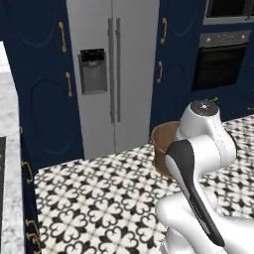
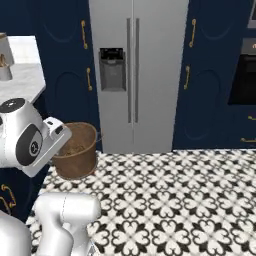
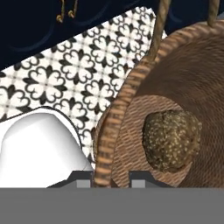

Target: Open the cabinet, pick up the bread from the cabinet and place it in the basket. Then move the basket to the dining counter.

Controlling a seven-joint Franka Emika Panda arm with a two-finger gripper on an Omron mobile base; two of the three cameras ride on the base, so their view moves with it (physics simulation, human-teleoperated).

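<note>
In the hand view my gripper (image 3: 109, 177) is shut on the woven rim of the basket (image 3: 183, 74), with one fingertip on either side of the rim. The bread (image 3: 171, 140), a dark brown lumpy roll, lies on the basket's bottom. From the left base view the round brown basket (image 1: 159, 144) hangs above the tiled floor, partly behind my arm. The right base view has the basket (image 2: 77, 150) just right of my hand. The cabinet and the dining counter are out of view.
A steel double-door fridge (image 1: 114, 74) (image 2: 135, 75) stands straight ahead between tall navy units. A wall oven (image 1: 221, 59) is at the right. A marble counter (image 1: 7, 124) (image 2: 20, 75) with brass-handled drawers runs along the left. Patterned floor tiles (image 2: 175, 200) spread ahead.
</note>
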